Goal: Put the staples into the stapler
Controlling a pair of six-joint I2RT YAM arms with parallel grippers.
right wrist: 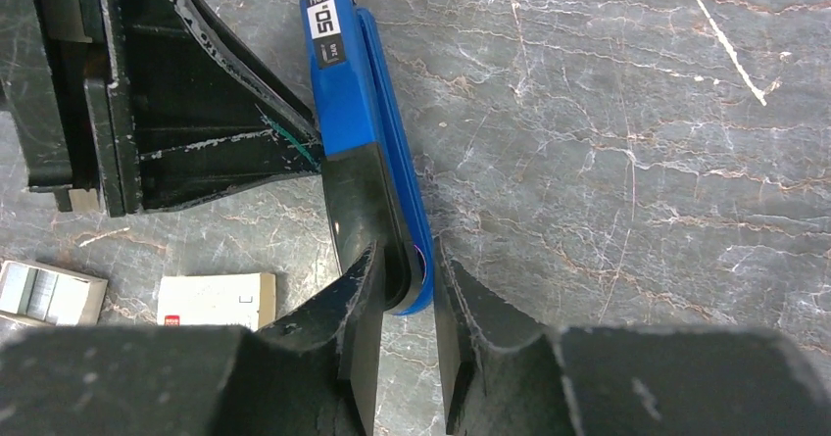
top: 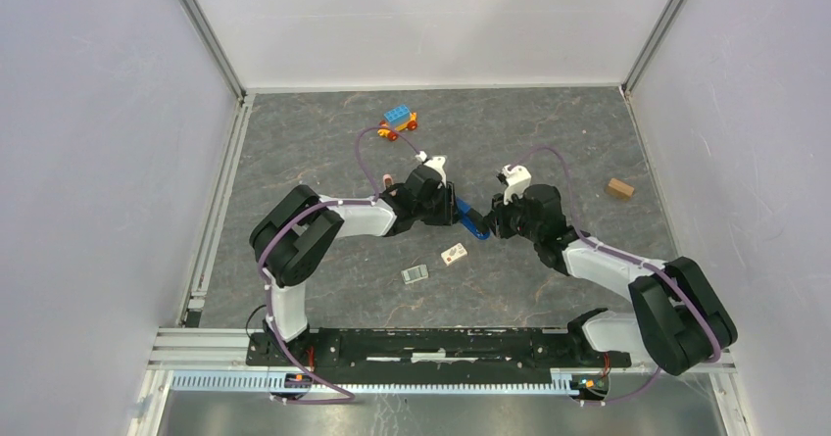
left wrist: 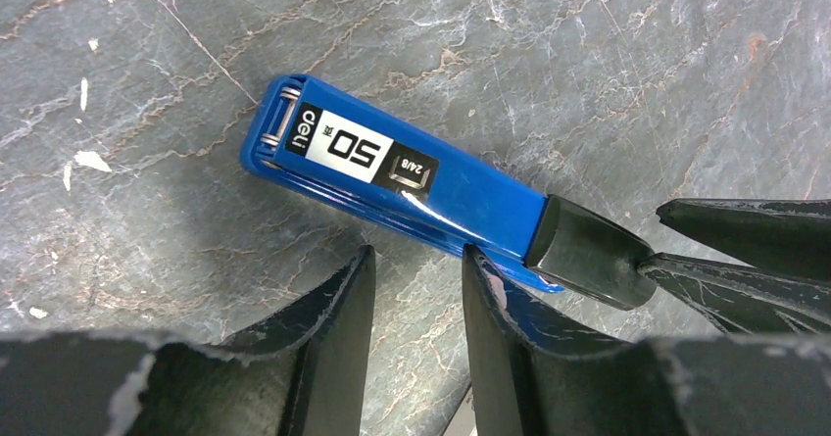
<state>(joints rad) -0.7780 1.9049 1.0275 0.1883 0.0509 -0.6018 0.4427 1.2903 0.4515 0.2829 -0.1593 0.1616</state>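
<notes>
The grey marbled surface (top: pixel 549 132) carries everything. The left arm (top: pixel 323 225) and the right arm (top: pixel 627 269) reach in toward one spot, so that the work sits between them.

The stapler (top: pixel 471 218) lies flat there. Its black rear end is at the tips of the right jaws, which are slightly parted with nothing clamped between them. The labelled blue length (left wrist: pixel 392 176) runs away from the right jaws and passes just in front of the left jaws. Those stand parted with nothing between them, one fingertip (left wrist: pixel 490 274) at the stapler's near edge. I judge they are lined up to open the blue top.

In the right wrist view a small white box (right wrist: pixel 218 301) and a grey pack (right wrist: pixel 49 294), likely the staples, lie to one side of the right jaws. Both are untouched, so loading has not begun.
</notes>
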